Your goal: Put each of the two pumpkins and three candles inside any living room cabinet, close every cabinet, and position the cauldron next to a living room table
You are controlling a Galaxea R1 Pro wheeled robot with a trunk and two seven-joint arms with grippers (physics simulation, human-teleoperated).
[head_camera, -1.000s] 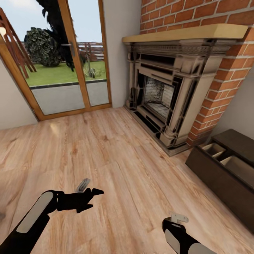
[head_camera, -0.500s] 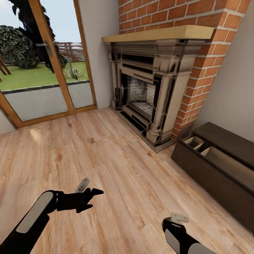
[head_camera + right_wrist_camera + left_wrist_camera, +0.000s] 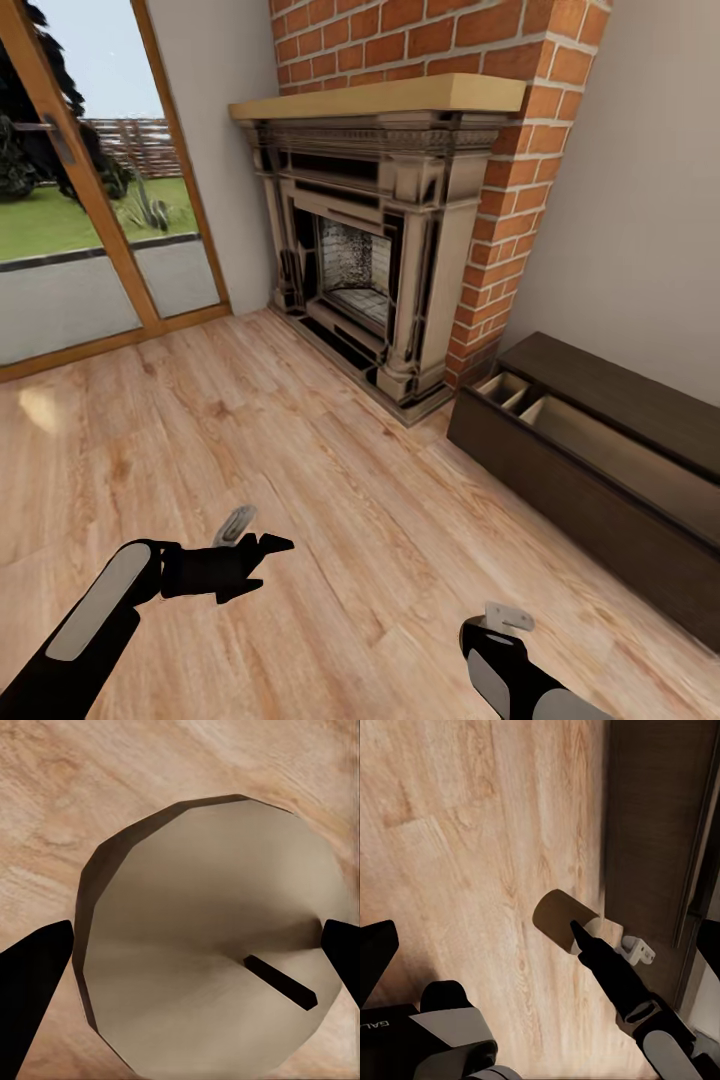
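- One candle (image 3: 210,945) is seen, pinched by the right gripper (image 3: 199,967) above the floor (image 3: 330,480).
- One cabinet (image 3: 590,480) stands right, drawer open.
- Left gripper (image 3: 262,565): spread, empty.
- "GAL" is read on it.

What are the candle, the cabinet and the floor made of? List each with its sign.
The candle: matte tan wax, probably, given the dark wick on its flat end. The cabinet: dark-brown matte wood, it seems, paler lining inside. The floor: light wood planks, with grain, seams and slight sheen.
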